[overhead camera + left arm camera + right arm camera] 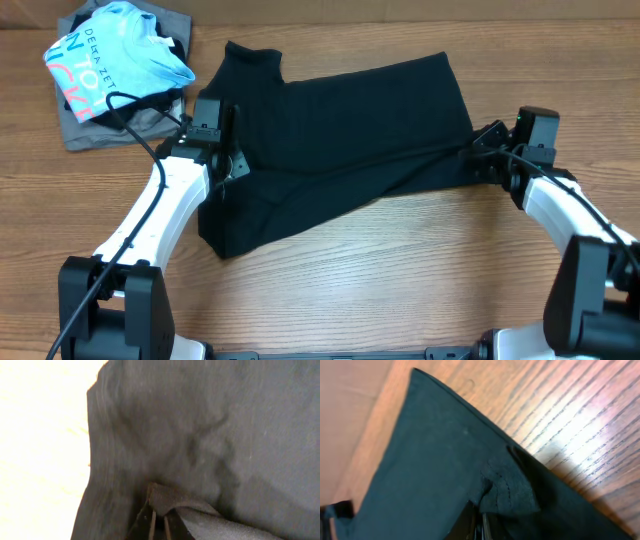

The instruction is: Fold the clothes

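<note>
Overhead had the left end effector [232, 163] and right end effector [470, 152] both pinching the black T-shirt [340, 130] at its side edges. Best bet was probably lifting both evenly, cloth kept taut.

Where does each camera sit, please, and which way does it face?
Overhead: fixed above the table, facing down on the black T-shirt; both arms, left pincer and right pincer show.
Left wrist: on the left arm, facing down along the left pincer, shut on shirt fabric.
Right wrist: on the right arm, facing down along the right pincer, shut on a hemmed edge.
Shared: all three show the black T-shirt.
</note>
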`<action>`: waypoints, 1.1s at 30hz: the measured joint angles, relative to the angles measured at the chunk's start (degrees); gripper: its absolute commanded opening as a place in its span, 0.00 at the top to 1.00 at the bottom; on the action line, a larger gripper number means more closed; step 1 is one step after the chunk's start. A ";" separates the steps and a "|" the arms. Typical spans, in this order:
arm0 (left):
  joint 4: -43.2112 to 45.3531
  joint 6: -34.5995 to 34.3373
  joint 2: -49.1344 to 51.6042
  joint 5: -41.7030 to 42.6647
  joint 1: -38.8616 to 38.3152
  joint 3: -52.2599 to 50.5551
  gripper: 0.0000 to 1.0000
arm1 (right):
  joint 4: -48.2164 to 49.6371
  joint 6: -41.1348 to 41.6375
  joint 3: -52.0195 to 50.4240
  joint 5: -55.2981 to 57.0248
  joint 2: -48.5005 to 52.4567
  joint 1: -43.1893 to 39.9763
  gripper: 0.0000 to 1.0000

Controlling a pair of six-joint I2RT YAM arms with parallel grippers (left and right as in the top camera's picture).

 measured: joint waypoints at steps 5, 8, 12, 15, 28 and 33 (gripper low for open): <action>3.37 0.76 0.02 -0.63 0.02 0.00 0.76 | 1.27 0.28 0.00 0.04 2.16 0.00 0.80; 6.75 1.97 0.02 -0.79 0.02 0.00 0.70 | 1.44 0.11 0.04 0.09 2.32 0.00 0.73; 9.07 4.07 0.02 -1.57 0.02 0.33 0.37 | 0.79 0.22 0.09 -0.02 2.34 -0.02 0.17; 3.52 4.35 0.02 -1.97 0.02 2.73 0.35 | -1.95 -0.59 0.44 -0.68 2.34 -0.04 0.16; -28.72 3.80 -0.04 11.34 0.00 13.77 0.76 | -19.52 -1.90 7.48 -3.74 2.29 -1.42 0.75; -25.03 3.69 0.00 15.37 0.00 5.49 0.93 | -21.44 -2.56 7.52 -3.89 2.32 -1.42 0.87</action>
